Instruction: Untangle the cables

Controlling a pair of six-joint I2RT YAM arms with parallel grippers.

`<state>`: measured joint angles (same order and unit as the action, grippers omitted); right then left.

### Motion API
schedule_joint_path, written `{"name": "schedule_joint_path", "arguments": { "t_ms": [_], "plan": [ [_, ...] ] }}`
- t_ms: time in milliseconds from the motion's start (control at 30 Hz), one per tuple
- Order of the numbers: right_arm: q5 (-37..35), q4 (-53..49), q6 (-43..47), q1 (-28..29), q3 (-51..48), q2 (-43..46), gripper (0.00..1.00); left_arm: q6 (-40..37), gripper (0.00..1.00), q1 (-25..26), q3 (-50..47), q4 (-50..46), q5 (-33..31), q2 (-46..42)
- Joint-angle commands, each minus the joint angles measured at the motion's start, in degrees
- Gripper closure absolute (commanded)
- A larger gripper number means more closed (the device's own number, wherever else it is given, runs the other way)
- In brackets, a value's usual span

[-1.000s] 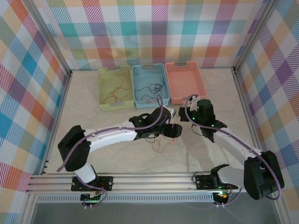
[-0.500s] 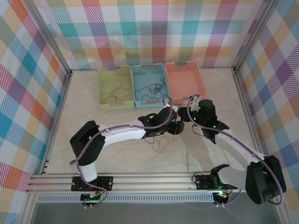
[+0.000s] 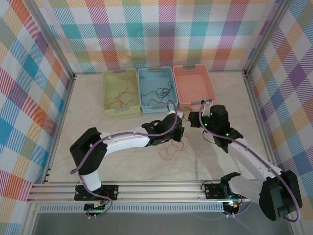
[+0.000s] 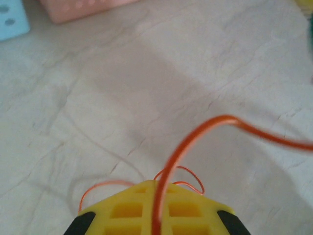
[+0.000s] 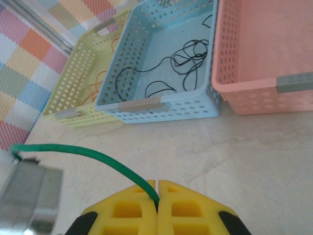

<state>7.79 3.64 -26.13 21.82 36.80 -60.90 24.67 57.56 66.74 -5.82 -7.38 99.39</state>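
Left wrist: left pincer cropped by the bottom edge. The orange cable vanishes into its closed seam and, right of the pincer, runs blurred off the frame. Dark smear far right, unidentifiable. Right wrist: right pincer cropped below. The green cable enters its seam, its far end hidden at a blurred grey block left of the pincer. Pink basket ahead-right, cut by the top and right edges.
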Motion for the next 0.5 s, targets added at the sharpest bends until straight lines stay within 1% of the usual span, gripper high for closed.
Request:
{"name": "schedule_joint_path", "arguments": {
  "t_ms": [0, 133, 267, 333, 467],
  "plan": [
    [-5.96, -1.79, 1.57, -0.28, 3.75, 0.67, 1.00, 1.14, 1.00, -0.43, -5.65, -0.96, 1.49, -7.84],
    [-9.47, -2.89, 2.55, -1.76, 6.42, -1.51, 1.00, 1.70, 1.00, -0.34, -12.10, -3.65, 2.48, -15.70],
    [-12.19, -2.67, 3.06, -3.54, 8.60, -3.34, 1.00, 2.51, 1.00, -0.37, -15.60, -9.38, 0.20, -25.29],
    [-13.65, -2.49, 3.36, -4.29, 10.46, -4.91, 1.00, 2.68, 1.00, -0.43, -15.99, -12.75, -1.55, -29.51],
    [-16.92, -5.48, 1.97, -7.10, 18.66, -9.01, 1.00, 2.35, 1.00, -0.52, -13.73, -20.89, -5.33, -34.85]
  ]
}}
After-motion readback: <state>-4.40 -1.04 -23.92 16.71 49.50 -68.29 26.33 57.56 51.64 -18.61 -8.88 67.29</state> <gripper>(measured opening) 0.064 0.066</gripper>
